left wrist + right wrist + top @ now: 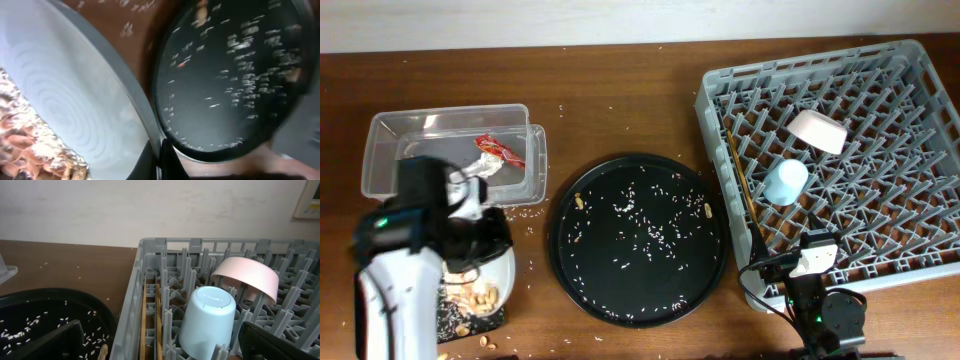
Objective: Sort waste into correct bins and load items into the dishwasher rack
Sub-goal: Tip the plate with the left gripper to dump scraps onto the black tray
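Table (620, 90); rack (706, 110): one bowl (818, 131), one cup (786, 182); left fingers (170, 162) grip plate (65, 100), right fingers (60, 340) apart

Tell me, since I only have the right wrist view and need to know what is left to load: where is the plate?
Observer: Not in the rack. The plate is far left, over the flat black tray, with the left fingers on its rim.
Operator: Has it been emptied?
Observer: Hard to say, but peanuts are piled on the tray beside it.
Operator: And the wrapper?
Observer: The red wrapper lies in the clear tub.
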Robot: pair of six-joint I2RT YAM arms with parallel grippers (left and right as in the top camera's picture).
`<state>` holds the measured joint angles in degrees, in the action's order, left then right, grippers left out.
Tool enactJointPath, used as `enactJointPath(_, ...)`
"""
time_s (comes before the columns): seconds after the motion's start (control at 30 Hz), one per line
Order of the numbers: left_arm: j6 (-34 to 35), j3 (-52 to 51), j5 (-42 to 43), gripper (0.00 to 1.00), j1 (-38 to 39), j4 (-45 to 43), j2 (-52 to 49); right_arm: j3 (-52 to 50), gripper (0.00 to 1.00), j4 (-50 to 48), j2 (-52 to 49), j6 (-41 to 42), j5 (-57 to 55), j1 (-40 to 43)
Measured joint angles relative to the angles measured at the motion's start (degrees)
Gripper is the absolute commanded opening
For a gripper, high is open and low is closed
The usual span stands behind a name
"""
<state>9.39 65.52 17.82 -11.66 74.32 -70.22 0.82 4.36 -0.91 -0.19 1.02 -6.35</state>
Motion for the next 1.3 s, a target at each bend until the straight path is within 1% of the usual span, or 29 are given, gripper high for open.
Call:
enactJointPath(0.1,-8.2,-0.1,9.2,0.00,-9.4,0.1,3.5,0.0,0.98,0.0,0.0,0.0,0.0,0.0)
enactJointPath(0.13,-10.2,-0.1,11.6,0.00,-11.3,0.6,4.2,0.0,0.98,0.0,0.0,0.0,0.0,0.0)
enactJointPath(0.27,-20.8,-0.1,25.4,0.00,-24.0,5.6,7.0,0.0,0.98,0.0,0.0,0.0,0.0,0.0)
enactJointPath(0.33,-24.6,-0.1,29.8,0.00,-27.9,7.8,7.2,0.0,0.98,0.0,0.0,0.0,0.0,0.0)
enactJointPath(0.43,-28.6,-0.8,34.8,0.00,-33.9,10.4,7.4,0.0,0.98,0.0,0.0,0.0,0.0,0.0)
enactJointPath(0.5,-30.6,-1.9,37.3,0.00,-37.4,10.6,7.9,0.0,0.98,0.0,0.0,0.0,0.0,0.0)
enactJointPath(0.63,-33.8,-3.5,40.5,0.00,-39.9,12.0,8.9,0.0,0.98,0.0,0.0,0.0,0.0,0.0)
enactJointPath(0.73,-35.0,-3.5,41.8,0.01,-40.0,12.2,9.6,0.0,0.98,0.0,0.0,0.0,0.0,0.0)
enactJointPath(0.9,-35.4,-3.5,40.7,0.00,-40.0,12.2,11.6,0.0,0.98,0.0,0.0,0.0,0.0,0.0)
enactJointPath(1.0,-35.9,-3.5,42.0,0.00,-40.0,12.1,12.3,0.0,0.98,0.0,0.0,-0.1,0.0,0.0)
enactJointPath(1.1,-33.7,-3.5,39.5,0.00,-40.3,10.9,12.5,0.0,0.98,0.0,0.0,-0.1,0.0,0.0)
enactJointPath(1.23,-23.1,-3.5,29.6,0.00,-40.3,8.7,12.5,0.0,0.98,0.0,0.0,0.0,0.0,0.0)
enactJointPath(1.27,-22.7,-3.5,30.0,0.00,-40.3,8.7,12.5,0.0,0.98,0.0,0.0,0.0,0.0,0.0)
enactJointPath(1.3,-23.8,-3.5,32.3,0.00,-40.2,9.5,12.6,0.0,0.98,0.0,0.0,0.0,0.0,0.0)
